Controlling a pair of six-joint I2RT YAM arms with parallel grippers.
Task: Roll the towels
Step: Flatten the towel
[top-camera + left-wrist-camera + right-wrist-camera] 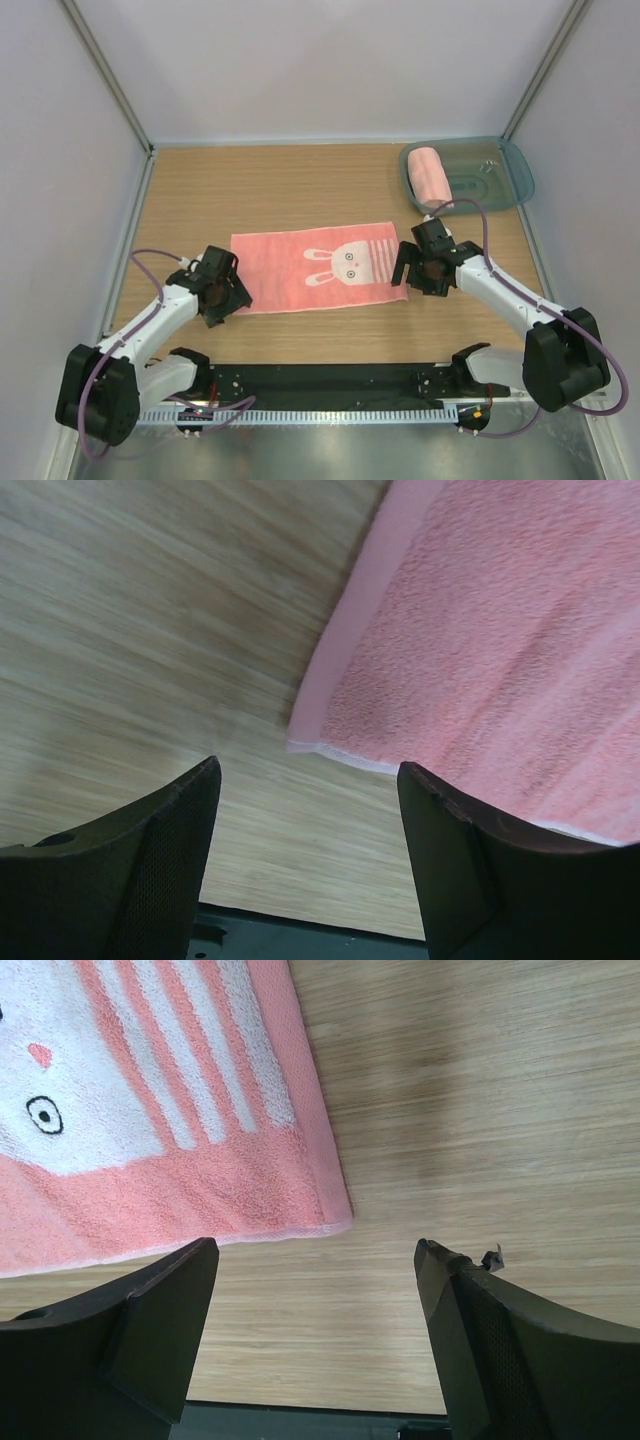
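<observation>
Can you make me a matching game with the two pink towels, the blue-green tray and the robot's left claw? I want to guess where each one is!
Things:
1. rolled towel
2. bunny towel
3. tray
4. left gripper

Places or states:
A. spread flat in the middle of the table
B. open, by the bunny towel's near left corner
C. lying in the tray
D. at the table's far right corner

Pairs: 1-C, 2-A, 3-D, 4-B
</observation>
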